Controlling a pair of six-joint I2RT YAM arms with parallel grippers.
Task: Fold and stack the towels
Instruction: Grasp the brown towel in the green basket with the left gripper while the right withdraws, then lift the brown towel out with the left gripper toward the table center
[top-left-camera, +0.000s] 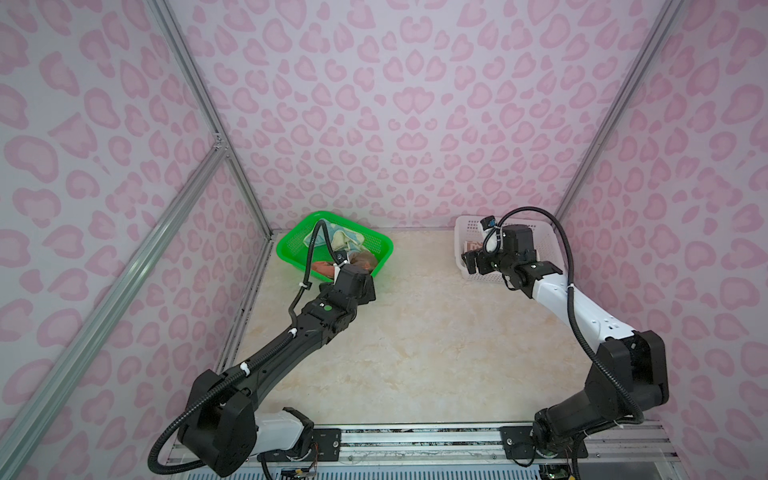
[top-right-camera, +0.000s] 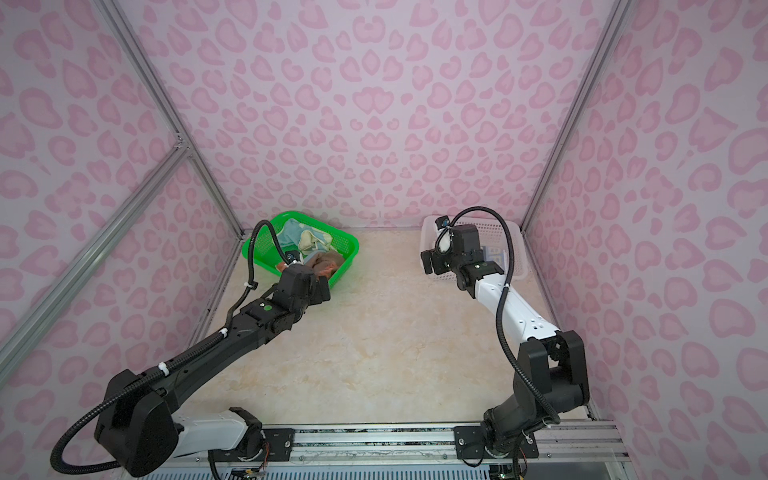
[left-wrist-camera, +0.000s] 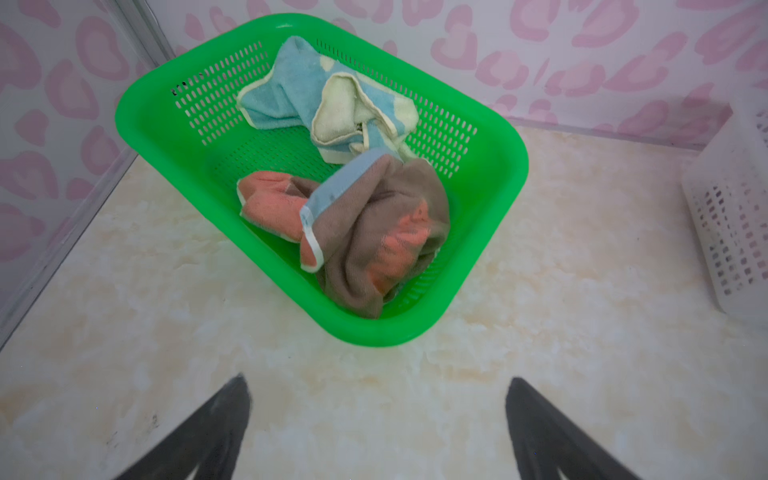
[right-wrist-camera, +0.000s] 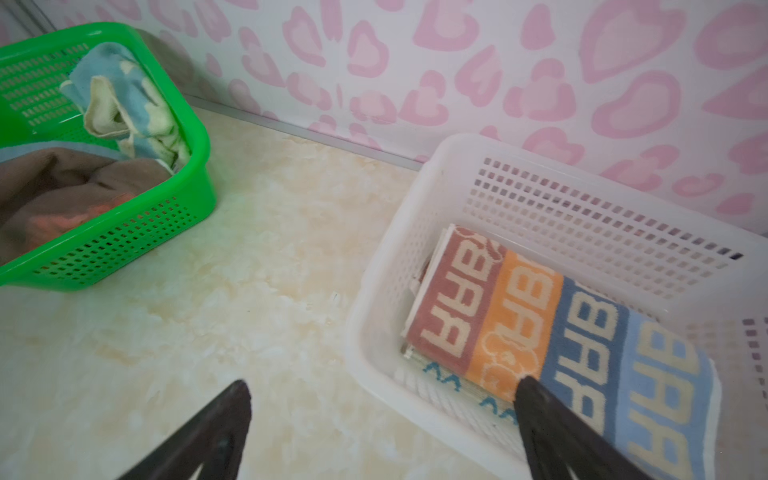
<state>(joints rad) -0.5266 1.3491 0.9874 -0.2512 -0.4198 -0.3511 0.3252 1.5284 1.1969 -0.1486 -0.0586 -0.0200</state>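
Left wrist view: the left pincer hangs spread and empty above the marbled worktop, just short of the near rim of the green basket. Inside the green basket two crumpled towels lie touching. The pale yellow and teal towel is at the end nearer the wall, and the orange and brown towel is bunched at the end nearer the pincer. In both top views the white basket stands well to the right of the green basket, with bare worktop between them. It holds a folded stack: the lettered towel lies flat on top, and under it the cream towel shows only its edge. The right pincer is spread too, gripping nothing, astride the white basket's rim on the side facing the green basket
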